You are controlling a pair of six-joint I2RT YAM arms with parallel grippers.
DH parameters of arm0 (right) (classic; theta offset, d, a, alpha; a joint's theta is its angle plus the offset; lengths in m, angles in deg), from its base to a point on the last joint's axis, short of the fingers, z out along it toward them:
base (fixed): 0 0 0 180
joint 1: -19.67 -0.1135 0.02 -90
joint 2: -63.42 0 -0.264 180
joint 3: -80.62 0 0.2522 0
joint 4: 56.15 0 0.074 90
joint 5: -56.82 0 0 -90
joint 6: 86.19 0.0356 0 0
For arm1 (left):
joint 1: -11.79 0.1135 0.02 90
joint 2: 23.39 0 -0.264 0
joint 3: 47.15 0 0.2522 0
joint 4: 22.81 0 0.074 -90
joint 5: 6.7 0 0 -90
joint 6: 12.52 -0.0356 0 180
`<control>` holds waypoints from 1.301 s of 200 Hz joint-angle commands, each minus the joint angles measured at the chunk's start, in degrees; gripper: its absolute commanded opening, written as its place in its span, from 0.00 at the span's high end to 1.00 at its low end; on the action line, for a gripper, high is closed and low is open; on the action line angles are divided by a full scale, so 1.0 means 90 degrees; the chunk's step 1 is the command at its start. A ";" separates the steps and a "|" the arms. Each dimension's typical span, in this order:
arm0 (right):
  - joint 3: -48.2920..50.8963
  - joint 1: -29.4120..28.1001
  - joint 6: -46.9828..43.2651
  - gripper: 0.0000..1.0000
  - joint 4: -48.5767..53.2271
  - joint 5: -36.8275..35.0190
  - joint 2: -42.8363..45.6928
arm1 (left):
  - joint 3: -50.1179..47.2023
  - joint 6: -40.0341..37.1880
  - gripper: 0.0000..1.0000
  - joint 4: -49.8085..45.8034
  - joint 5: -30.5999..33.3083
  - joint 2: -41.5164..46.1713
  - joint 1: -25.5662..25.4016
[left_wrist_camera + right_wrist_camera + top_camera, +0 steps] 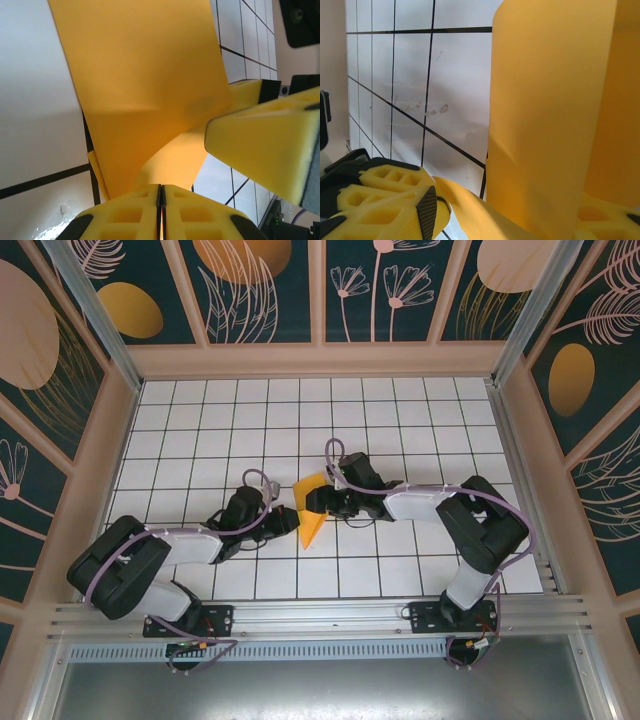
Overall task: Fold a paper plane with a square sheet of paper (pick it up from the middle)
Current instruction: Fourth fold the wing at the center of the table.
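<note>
Sheet (311, 528) stands bent on counter (400, 430) in top view. L wrist cam: left end effector (160, 197) pinching its edge; R wrist: right end effector (509, 210) spread round it.

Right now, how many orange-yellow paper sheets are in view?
1: the thin orange-yellow paper sheet, pinched by the left gripper, with the right gripper open around it. A second could hide beneath it.

The square sheet of paper (311, 508) sits near the middle of the table (400, 410), partly raised off it, between my two grippers. My left gripper (284, 521) is on its left, pinching one edge. My right gripper (325, 502) is on its right and just behind, fingers apart, the sheet curving up between them.
</note>
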 commanded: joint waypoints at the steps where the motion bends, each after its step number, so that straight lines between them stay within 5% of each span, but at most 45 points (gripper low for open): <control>1: -0.0009 0.0053 -0.0235 0.46 -0.0109 0.0184 -0.0060 | 0.0228 0.0016 0.89 0.0127 0.0146 -0.0188 -0.0032; 40: -0.0208 0.0077 -0.0442 0.53 0.0055 0.0296 -0.0319 | 0.0283 -0.0055 0.89 0.0273 -0.0028 -0.0587 -0.0036; 96: -0.0402 0.0087 -0.0465 0.83 0.0180 0.0182 -0.0587 | 0.0314 -0.0181 0.90 0.0363 -0.0086 -0.0717 -0.0036; 142: 0.0120 0.0062 0.1289 0.98 -0.0630 -0.0536 -0.0170 | 0.0296 -0.0460 0.77 -0.0492 0.0579 0.0317 -0.0039; 180: 0.0669 -0.0308 0.3440 1.00 -0.0960 -0.2086 0.0392 | 0.0281 -0.0906 0.72 -0.1041 0.0800 0.0934 -0.0049; 210: 0.0728 -0.0626 0.4375 1.00 -0.0977 -0.2500 0.0358 | 0.0311 -0.1302 0.65 -0.1140 0.0553 0.0903 -0.0120; 260: 0.0695 -0.0685 0.4482 0.98 -0.0715 -0.2693 0.0422 | 0.0670 -0.1901 0.58 -0.1697 0.1439 0.0457 -0.0886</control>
